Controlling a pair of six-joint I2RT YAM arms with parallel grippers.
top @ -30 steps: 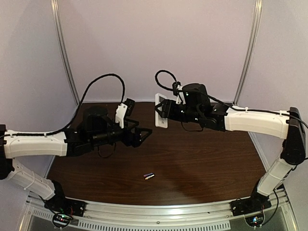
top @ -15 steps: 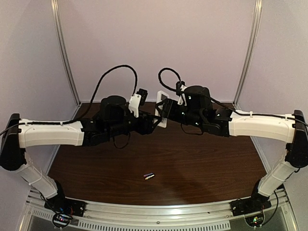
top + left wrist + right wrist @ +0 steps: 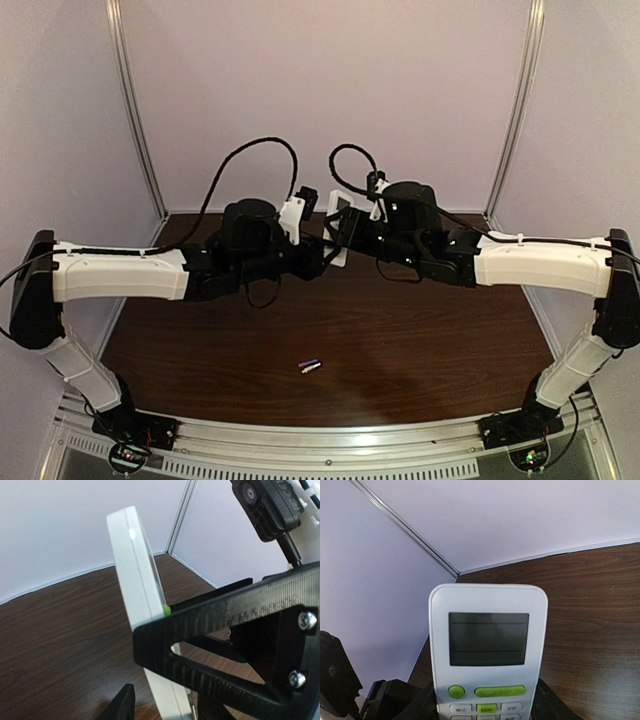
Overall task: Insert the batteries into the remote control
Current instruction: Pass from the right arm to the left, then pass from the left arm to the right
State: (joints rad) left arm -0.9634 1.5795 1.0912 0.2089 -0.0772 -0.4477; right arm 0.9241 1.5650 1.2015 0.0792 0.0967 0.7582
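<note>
The remote control (image 3: 338, 258) stands upright in the air above the back of the table, and my right gripper (image 3: 352, 232) is shut on its middle. In the right wrist view the remote control (image 3: 487, 605) shows its dark display and green buttons, with the right gripper (image 3: 485, 705) gripping both long edges. My left gripper (image 3: 322, 245) has come in from the left. In the left wrist view the remote control (image 3: 132, 570) stands edge-on between the jaws of the left gripper (image 3: 136, 676); a gap shows at its plain back. The batteries (image 3: 310, 367) lie together near the front.
The dark wooden table (image 3: 420, 340) is walled by pale panels at the back and sides. A metal rail (image 3: 330, 440) with both arm bases runs along the near edge. Black cables loop above both wrists.
My left arm has swung right and forward until its jaws straddle the remote, and they have narrowed. The right arm has shifted only slightly with the remote. The batteries have not moved.
</note>
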